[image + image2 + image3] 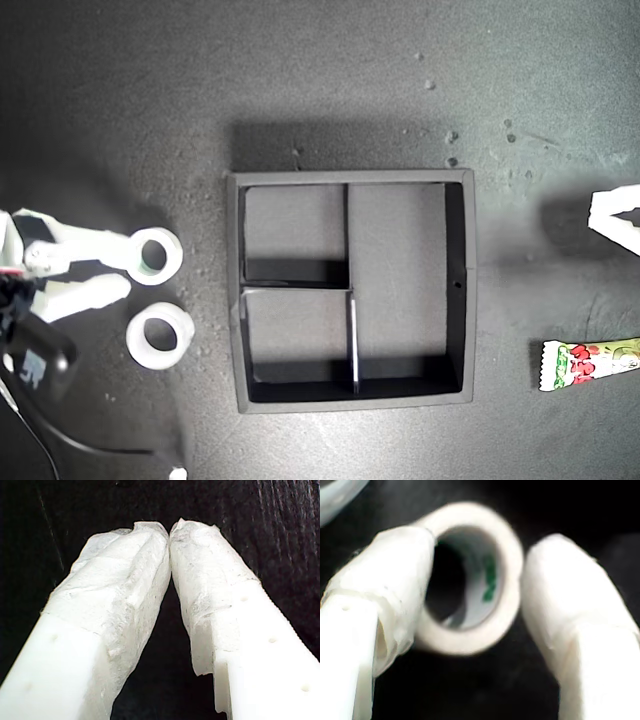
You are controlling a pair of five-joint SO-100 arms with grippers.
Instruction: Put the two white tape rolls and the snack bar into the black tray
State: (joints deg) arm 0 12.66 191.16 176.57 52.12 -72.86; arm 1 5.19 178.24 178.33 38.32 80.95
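The black tray (468, 300) lies in the middle of the exterior view with its compartments bare. Two white tape rolls lie near the exterior view's left. My second gripper (130, 270) is open at the upper roll (155, 255), which shows a greenish core. In the second wrist view that roll (470, 580) stands between the spread fingers (395, 580), one finger touching its rim. The lower roll (160, 335) lies free. The snack bar (590, 365) lies at the exterior view's right edge, partly cut off. Above it my first gripper (598, 207) is shut on nothing, fingertips (150, 535) touching.
The surface is dark and matte, with small pale specks (450, 135) beyond the tray's far side. A black cable (60, 440) and the arm's dark body (35, 365) fill the exterior view's lower left corner. A pale curved edge (335, 495) shows beside the upper roll.
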